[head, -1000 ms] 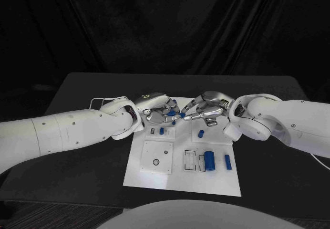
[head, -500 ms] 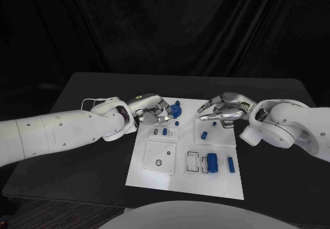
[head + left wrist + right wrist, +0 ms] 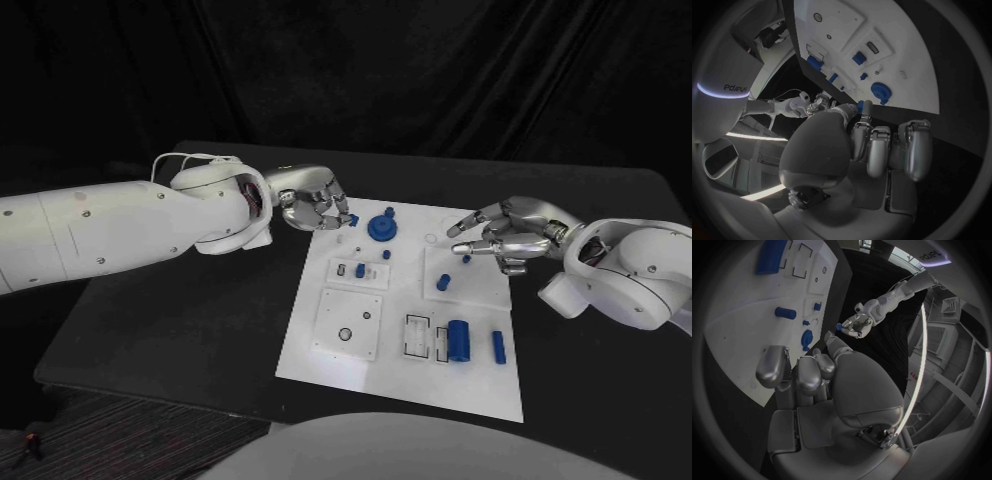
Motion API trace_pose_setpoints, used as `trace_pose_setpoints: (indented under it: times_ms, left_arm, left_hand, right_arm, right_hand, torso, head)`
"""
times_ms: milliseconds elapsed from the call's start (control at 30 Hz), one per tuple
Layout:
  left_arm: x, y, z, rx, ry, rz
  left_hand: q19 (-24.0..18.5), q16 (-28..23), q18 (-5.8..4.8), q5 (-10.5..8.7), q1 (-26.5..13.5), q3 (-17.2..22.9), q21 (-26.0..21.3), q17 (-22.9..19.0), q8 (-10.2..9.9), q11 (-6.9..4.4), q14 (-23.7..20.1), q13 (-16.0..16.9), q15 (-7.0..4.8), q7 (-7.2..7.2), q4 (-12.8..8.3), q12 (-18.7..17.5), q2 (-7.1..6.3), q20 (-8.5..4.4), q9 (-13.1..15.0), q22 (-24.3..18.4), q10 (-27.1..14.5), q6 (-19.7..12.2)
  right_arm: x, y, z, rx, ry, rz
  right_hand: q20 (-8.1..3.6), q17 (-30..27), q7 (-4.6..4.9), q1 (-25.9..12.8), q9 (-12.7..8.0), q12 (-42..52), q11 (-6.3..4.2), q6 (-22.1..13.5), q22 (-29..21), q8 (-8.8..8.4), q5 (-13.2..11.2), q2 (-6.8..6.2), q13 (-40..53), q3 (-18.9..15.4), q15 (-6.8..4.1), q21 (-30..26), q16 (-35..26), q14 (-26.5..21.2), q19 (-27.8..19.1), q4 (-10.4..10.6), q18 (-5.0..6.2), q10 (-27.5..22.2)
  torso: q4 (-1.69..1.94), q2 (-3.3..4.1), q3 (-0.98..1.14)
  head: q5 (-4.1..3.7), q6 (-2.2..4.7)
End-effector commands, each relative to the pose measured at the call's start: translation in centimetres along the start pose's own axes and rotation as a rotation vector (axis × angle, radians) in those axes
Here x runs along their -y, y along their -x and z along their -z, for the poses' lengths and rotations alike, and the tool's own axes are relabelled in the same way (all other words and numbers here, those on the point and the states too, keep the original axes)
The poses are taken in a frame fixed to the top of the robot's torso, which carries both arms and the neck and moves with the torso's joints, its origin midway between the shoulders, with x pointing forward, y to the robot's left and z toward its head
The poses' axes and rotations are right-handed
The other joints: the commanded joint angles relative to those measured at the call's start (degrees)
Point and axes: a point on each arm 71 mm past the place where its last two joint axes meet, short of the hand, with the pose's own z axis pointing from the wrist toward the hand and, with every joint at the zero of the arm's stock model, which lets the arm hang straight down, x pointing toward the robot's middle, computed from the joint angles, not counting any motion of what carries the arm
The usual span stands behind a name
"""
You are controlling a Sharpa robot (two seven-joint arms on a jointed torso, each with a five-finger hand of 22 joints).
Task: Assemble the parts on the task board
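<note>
The white task board lies in the middle of the black table. A round blue part stands near its far end, and smaller blue parts and a blue cylinder sit further along it. My left hand hovers just off the board's far left corner and pinches a small blue part at its fingertips; the right wrist view shows that hand with the same blue part. My right hand hangs over the board's far right edge, fingers apart, holding nothing.
The board carries raised white blocks with slots and holes, seen in the left wrist view with the round blue part. Bare black table lies on both sides of the board. Dark curtains stand behind the table.
Both hands were close together over the board's far end. They have drawn apart, the left toward the far left corner, the right to the right edge. The round blue part now stands free.
</note>
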Motion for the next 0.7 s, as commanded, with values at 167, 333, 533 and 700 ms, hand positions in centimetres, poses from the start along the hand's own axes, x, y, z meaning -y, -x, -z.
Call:
trace_pose_setpoints:
  times_ms: [167,333,533,700]
  left_arm:
    - [-1.1,-0.1,0.6,-0.169,0.213,0.172]
    - [-1.6,-0.5,1.0,-0.249,0.323,0.29]
    - [-1.8,-0.8,1.0,-0.313,0.436,0.361]
    - [-1.5,-0.9,0.7,-0.296,0.465,0.376]
  left_hand:
    - [0.0,0.0,0.14,-0.26,-1.1,7.2,-0.3,15.1,0.5,-0.13,6.1,7.0,-0.33,-0.65,-6.4,-0.7,0.03,-0.35,0.7,12.1,-0.8,-0.1]
    - [0.0,0.0,0.16,-0.13,-1.4,7.5,-0.3,15.1,0.7,-0.09,6.1,6.7,-0.3,-0.59,-6.6,-1.1,0.16,-0.34,1.1,12.0,-1.1,-0.4]
    - [0.0,0.0,0.18,0.43,-2.1,8.3,-0.4,15.1,1.1,-0.08,6.1,6.5,-0.33,-0.54,-7.3,-1.3,0.35,-0.36,1.8,12.0,-1.2,-1.0]
    - [-0.1,0.0,0.24,0.79,-2.9,8.8,-0.6,15.1,1.5,-0.09,6.1,6.2,-0.36,-0.52,-8.0,-1.8,0.44,-0.39,2.5,11.9,-1.5,-1.4]
  right_arm:
    - [0.2,0.0,0.0,0.012,-0.039,0.016]
    - [0.3,-0.1,-0.1,0.006,-0.044,0.016]
    - [0.5,-0.4,0.0,-0.005,-0.051,0.013]
    - [0.6,-0.6,0.0,-0.008,-0.052,0.012]
  right_hand:
    - [0.21,-0.2,0.04,0.9,-0.2,-0.5,0.12,0.1,6.7,0.63,0.6,0.27,-0.4,0.1,0.18,-0.4,-0.3,-0.1,-0.3,0.2,0.8,-0.5]
    - [0.23,-0.4,0.06,1.1,-0.3,-0.8,0.17,0.3,6.7,0.94,1.1,0.43,-0.8,0.2,0.22,-0.6,-0.5,-0.1,-0.3,0.4,0.81,-0.7]
    - [0.27,-1.0,0.1,1.2,-0.4,-1.5,0.24,0.3,6.6,1.16,1.9,0.57,-1.8,0.1,0.28,-1.2,-0.8,-0.2,-0.4,0.7,0.9,-1.1]
    - [0.28,-1.4,0.11,1.2,-0.5,-1.8,0.25,0.3,6.5,1.22,2.0,0.59,-2.2,0.1,0.29,-1.5,-1.1,-0.3,-0.5,0.8,0.96,-1.3]
  torso:
    - [-0.68,-0.59,1.07]
    - [-1.08,-0.9,1.55]
    - [-1.47,-1.26,1.89]
    - [-1.81,-1.6,2.26]
  head:
    - [0.59,-0.01]
    - [0.59,-0.01]
    - [1.01,-0.01]
    - [1.37,-0.01]
